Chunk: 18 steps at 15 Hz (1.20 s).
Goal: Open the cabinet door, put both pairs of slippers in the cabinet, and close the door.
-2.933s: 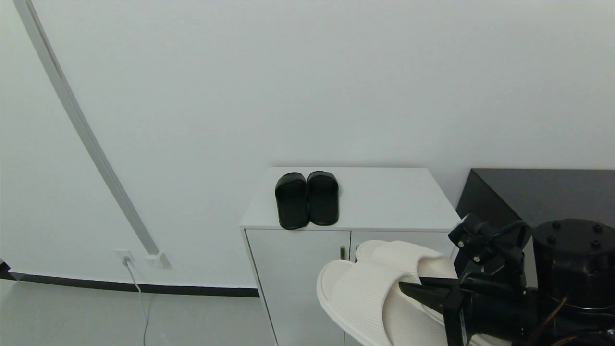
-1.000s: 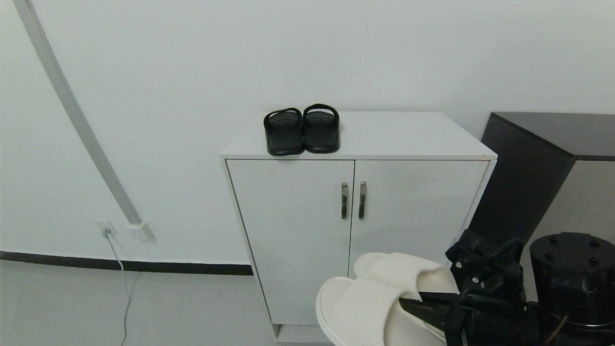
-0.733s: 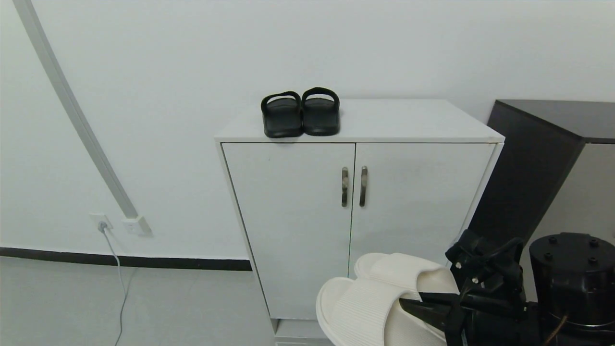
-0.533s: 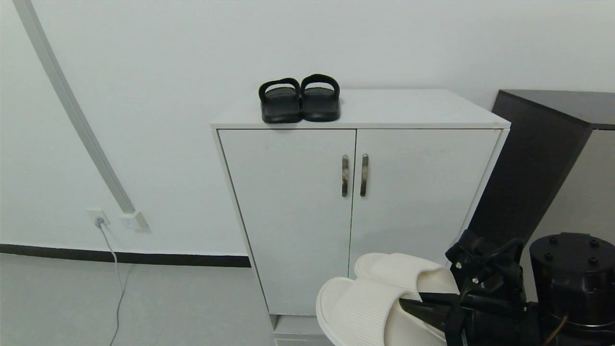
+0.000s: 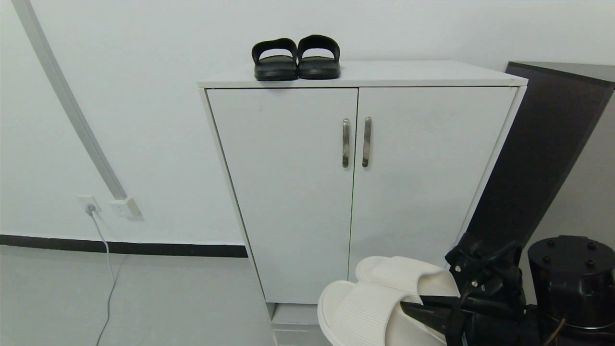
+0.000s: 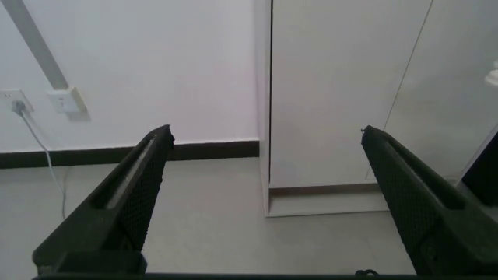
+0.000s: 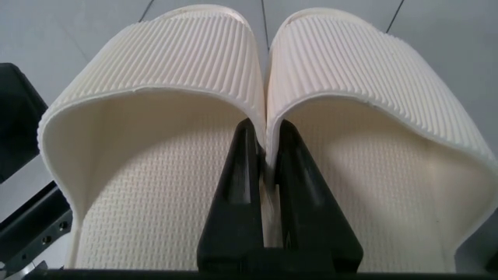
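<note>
The right pincer [image 7: 267, 131], held low, clamps the touching inner walls of the white slippers [image 7: 175, 70]; the left pincer [image 6: 266, 132] gapes wide, empty

cabinet [image 5: 288, 192]: plain white, no pattern
handles [image 5: 346, 143]: brushed silver, on the cabinet's doors
black slippers [image 5: 296, 58]: solid matt black, on the cabinet's top
cream slippers [image 5: 379, 302]: cream; straps ribbed in fine parallel lines, footbeds in a small dimpled weave; low before the cabinet
right gripper [image 7: 267, 134]: black
left gripper [image 6: 264, 134]: black, fine mesh grain
wall [image 5: 144, 72]: white, behind the cabinet
skirting [image 5: 144, 249]: black band
floor [image 5: 168, 302]: pale grey
side unit [image 5: 543, 144]: near-black, right of the cabinet
</note>
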Motion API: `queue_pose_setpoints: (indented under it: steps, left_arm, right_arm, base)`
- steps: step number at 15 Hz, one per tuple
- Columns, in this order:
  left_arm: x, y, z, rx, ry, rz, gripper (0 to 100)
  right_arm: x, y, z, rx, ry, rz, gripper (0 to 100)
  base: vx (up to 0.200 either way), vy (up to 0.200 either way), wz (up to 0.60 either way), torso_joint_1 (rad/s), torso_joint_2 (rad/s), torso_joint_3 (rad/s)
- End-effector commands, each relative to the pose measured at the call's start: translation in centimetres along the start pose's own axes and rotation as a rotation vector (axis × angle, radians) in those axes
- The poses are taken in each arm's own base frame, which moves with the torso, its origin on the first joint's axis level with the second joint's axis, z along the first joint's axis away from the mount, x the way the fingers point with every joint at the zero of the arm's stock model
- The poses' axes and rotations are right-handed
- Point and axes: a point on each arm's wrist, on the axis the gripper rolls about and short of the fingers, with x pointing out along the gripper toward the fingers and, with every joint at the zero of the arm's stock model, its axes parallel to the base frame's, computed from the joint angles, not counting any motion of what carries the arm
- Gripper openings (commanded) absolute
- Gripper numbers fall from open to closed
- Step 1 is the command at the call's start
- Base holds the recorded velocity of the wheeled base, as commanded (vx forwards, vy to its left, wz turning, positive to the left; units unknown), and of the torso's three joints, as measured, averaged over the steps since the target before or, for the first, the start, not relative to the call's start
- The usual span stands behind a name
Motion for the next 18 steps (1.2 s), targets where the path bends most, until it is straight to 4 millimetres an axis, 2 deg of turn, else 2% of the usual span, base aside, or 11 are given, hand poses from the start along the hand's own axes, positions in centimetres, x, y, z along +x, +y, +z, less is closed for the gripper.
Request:
queue_pose_setpoints:
  steps: [1, 8, 10, 11, 12, 15, 18]
  left_arm:
    - [0.2, 0.0, 0.1, -0.011, 0.023, -0.009, 100]
    - [0.3, 0.1, 0.5, -0.009, 0.032, -0.032, 100]
    - [0.0, 0.2, 4.4, -0.043, -0.035, -0.062, 100]
    - [0.7, 0.2, 7.0, -0.074, -0.013, -0.126, 100]
    - [2.0, 0.0, 8.3, -0.081, 0.042, -0.206, 100]
    - [7.4, -0.4, 10.3, -0.098, 0.131, -0.397, 100]
    - [12.3, -1.2, 11.1, -0.095, 0.123, -0.528, 100]
  right_arm:
    - [0.0, 0.0, 0.1, -0.001, -0.005, 0.0, 0]
    - [-0.2, 0.0, -0.1, -0.003, -0.005, 0.0, 0]
    - [0.0, 0.0, -0.3, -0.003, -0.002, 0.0, 0]
    - [0.0, 0.0, -0.3, -0.004, -0.001, -0.002, 0]
    - [0.0, 0.0, -0.3, -0.004, -0.001, -0.002, 0]
    - [-0.1, 0.0, -0.5, -0.01, 0.004, 0.0, 0]
    - [0.0, 0.0, -0.5, -0.009, 0.007, -0.001, 0]
  base:
    - [0.0, 0.0, 0.0, -0.002, 0.18, 0.163]
    - [0.0, 0.0, 0.0, -0.002, 0.03, 0.023]
    - [0.0, 0.0, 0.0, 0.0, 0.11, 0.063]
    - [0.0, 0.0, 0.0, 0.0, 0.0, 0.0]
    - [0.0, 0.0, -0.6, 0.002, 0.04, 0.017]
    - [0.0, 0.0, 0.0, 0.0, 0.0, 0.0]
    - [0.0, 0.0, 0.0, 0.0, 0.0, 0.0]
